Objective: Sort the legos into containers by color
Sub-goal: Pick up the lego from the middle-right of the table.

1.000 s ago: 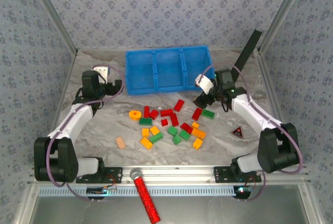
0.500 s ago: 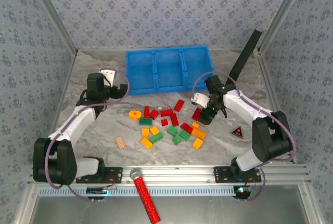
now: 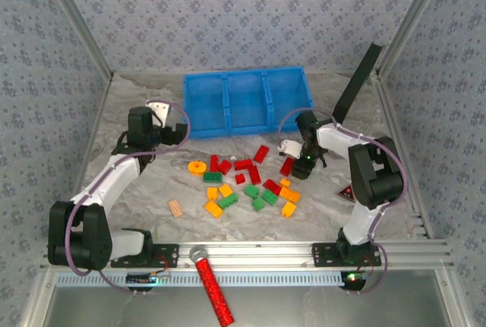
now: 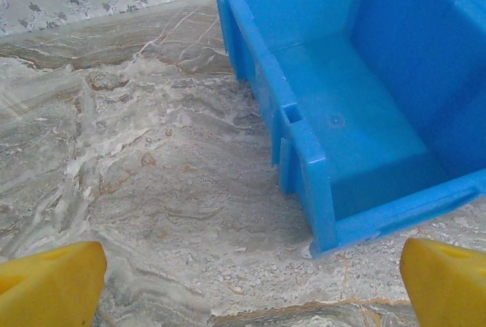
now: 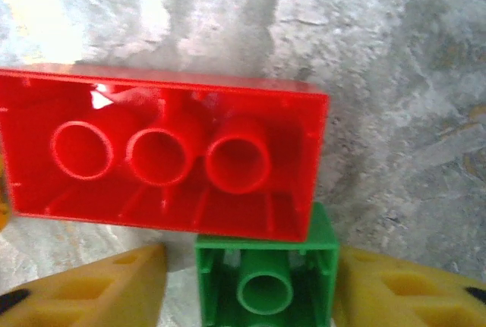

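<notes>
Legos [image 3: 247, 183] lie scattered just in front of the empty tray [image 3: 225, 103]. Your right gripper [image 3: 302, 166] has dropped onto the pile's right edge, its jaws narrowing round a green brick [image 5: 264, 281] (not pinched yet). A red brick [image 5: 159, 152] touches the green one and may drag along. The left gripper [image 4: 250, 289] hangs wide open beside the tray.

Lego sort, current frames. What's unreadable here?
Right wrist: whether the right claw touches the green brick; the bottom edge cuts off both.
Top: that claw's jaws, hidden under the right arm.
Left wrist: blue tray, other compartments mostly cut off by the right edge.
Top: black triangle, too small, partly behind that arm.
</notes>
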`<action>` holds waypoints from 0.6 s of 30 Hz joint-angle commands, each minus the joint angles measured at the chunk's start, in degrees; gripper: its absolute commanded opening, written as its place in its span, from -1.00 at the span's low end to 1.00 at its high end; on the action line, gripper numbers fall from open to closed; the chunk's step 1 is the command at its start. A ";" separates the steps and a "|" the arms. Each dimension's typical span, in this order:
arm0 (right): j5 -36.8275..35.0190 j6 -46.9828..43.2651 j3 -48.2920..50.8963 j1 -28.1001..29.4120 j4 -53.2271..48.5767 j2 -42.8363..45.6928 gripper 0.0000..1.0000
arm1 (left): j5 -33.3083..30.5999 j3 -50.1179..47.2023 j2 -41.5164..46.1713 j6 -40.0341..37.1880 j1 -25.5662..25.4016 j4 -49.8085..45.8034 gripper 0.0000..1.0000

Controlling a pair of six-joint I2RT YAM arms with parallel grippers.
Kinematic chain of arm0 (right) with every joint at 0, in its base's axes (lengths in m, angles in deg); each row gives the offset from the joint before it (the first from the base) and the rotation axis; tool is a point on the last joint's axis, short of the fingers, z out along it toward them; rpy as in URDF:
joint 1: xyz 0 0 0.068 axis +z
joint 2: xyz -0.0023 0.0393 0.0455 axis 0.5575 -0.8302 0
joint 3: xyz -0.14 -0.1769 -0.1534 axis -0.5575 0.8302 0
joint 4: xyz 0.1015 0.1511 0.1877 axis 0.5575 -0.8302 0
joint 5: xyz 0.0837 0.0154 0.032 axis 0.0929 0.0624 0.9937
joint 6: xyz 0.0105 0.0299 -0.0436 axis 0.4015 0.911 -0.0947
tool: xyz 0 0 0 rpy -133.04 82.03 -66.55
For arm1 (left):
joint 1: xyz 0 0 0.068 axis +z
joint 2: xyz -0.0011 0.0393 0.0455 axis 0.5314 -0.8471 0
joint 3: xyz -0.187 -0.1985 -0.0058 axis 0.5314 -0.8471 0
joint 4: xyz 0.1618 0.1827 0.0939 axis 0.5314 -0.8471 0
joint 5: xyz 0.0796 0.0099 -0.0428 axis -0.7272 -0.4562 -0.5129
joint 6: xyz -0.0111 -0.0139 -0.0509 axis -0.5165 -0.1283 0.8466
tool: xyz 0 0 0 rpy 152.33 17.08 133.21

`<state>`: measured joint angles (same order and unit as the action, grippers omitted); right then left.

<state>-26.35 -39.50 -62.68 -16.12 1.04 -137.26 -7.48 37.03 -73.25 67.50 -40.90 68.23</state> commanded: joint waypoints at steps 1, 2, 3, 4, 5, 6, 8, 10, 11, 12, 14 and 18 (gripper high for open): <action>0.69 -0.97 -0.64 0.15 -0.80 -4.27 -0.06 | -0.31 0.57 0.30 -0.96 -0.45 -1.17 0.98; 0.47 -0.97 -0.88 0.14 -1.03 -4.72 -0.17 | -0.31 0.57 0.18 -0.94 -0.43 -1.17 0.98; 0.14 -0.97 -1.10 0.16 -1.11 -5.19 -0.31 | -0.31 0.62 0.05 -1.06 -0.43 -1.19 0.98; 0.02 -0.94 -1.40 0.03 -1.18 -5.40 -0.42 | -0.31 0.69 0.01 -1.05 -0.44 -1.17 0.98; -0.25 -0.90 -1.53 0.04 -1.04 -5.50 -0.53 | -0.31 0.70 0.00 -1.11 -0.43 -1.26 0.98; -0.25 -0.52 -1.71 -0.13 -0.77 -5.31 -0.66 | -0.31 0.70 0.00 -1.11 -0.45 -1.34 0.98; 0.81 0.39 -2.10 -0.68 -0.44 -3.73 -0.78 | -0.62 0.70 0.00 -1.29 -0.43 -1.35 0.98; 0.73 1.94 -3.56 -1.07 -1.87 -1.39 -0.84 | -2.33 0.95 0.09 -1.31 -0.44 -1.90 0.98; 0.77 2.82 -4.55 -1.31 -2.99 -0.19 -0.85 | -3.31 1.20 0.09 -1.21 -0.50 -2.27 0.98; 1.00 4.01 -6.06 -1.49 -4.42 1.22 -0.86 | -4.50 1.61 0.00 -1.05 -0.45 -2.67 0.98; 0.55 6.59 -10.19 -1.78 -6.39 3.84 -0.86 | -5.60 2.59 -0.26 -0.95 -0.47 -3.55 0.98; -4.17 14.18 -16.81 -2.20 -3.55 5.90 -0.84 | -4.74 4.36 -0.52 -0.89 -0.44 -4.84 0.98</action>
<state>-27.68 -32.24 -74.51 -17.92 -3.44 -134.68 -11.48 37.75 -73.56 67.08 -40.90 65.04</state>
